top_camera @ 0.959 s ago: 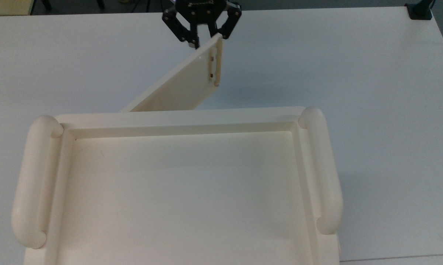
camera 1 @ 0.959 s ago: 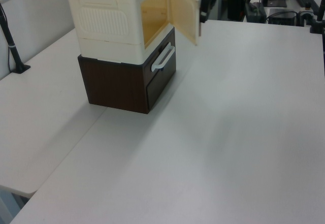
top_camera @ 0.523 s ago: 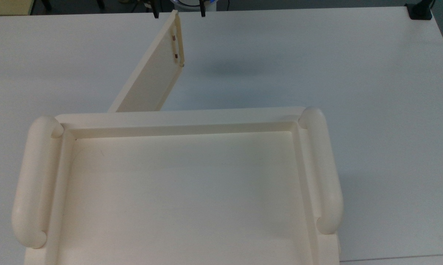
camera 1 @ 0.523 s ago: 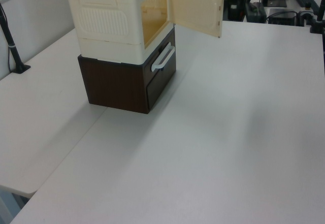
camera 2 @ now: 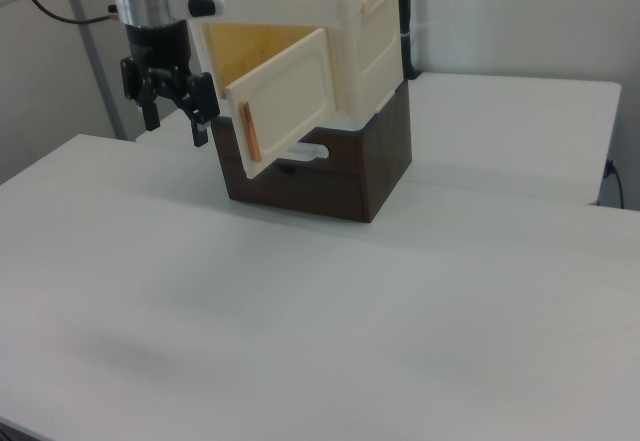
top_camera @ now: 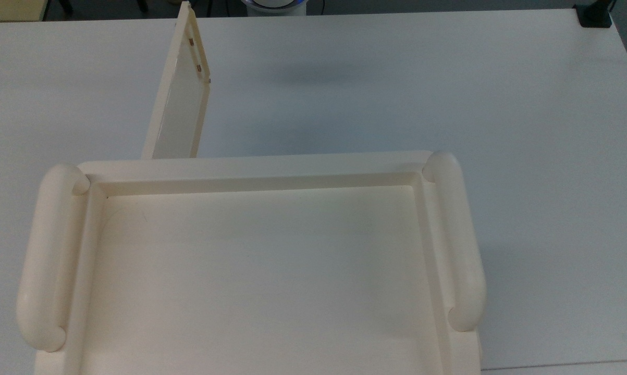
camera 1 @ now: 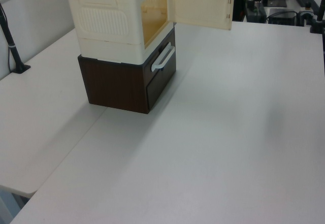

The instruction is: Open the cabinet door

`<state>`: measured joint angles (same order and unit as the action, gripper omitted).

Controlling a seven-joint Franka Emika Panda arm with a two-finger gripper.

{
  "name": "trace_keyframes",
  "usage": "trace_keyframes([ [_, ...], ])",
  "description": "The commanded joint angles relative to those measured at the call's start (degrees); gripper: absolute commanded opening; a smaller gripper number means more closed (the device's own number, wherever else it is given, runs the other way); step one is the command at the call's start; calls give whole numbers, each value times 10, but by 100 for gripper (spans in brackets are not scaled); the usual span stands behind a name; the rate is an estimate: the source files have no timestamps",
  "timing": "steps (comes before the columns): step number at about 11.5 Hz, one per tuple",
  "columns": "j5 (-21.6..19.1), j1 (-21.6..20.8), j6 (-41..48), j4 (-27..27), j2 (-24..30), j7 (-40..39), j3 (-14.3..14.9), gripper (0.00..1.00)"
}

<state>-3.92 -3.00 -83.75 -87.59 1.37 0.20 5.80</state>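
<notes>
**Cabinet door swung wide, gripper hanging apart from it**

Where the white table runs back toward a pale wall, a cream cabinet sits stacked on a dark brown drawer unit with a pale handle. In the left view, desks with dark equipment stand beyond the table's far edge. The cabinet door stands wide open, jutting out from the cabinet front, its slim bar handle at the free edge. In the right view, the black gripper hangs to the right view's left of the door, near its free edge but not touching it. Its two fingers are spread apart and hold nothing.
</notes>
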Motion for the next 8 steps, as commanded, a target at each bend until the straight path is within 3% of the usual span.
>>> trace_keyframes([
  [1, 9, -6, -18, -28, 14, -8, 6, 100],
  [3, 9, -10, -27, -27, 13, -38, 27, 100],
  [8, 10, -30, -29, -24, 1, -32, 42, 100],
])
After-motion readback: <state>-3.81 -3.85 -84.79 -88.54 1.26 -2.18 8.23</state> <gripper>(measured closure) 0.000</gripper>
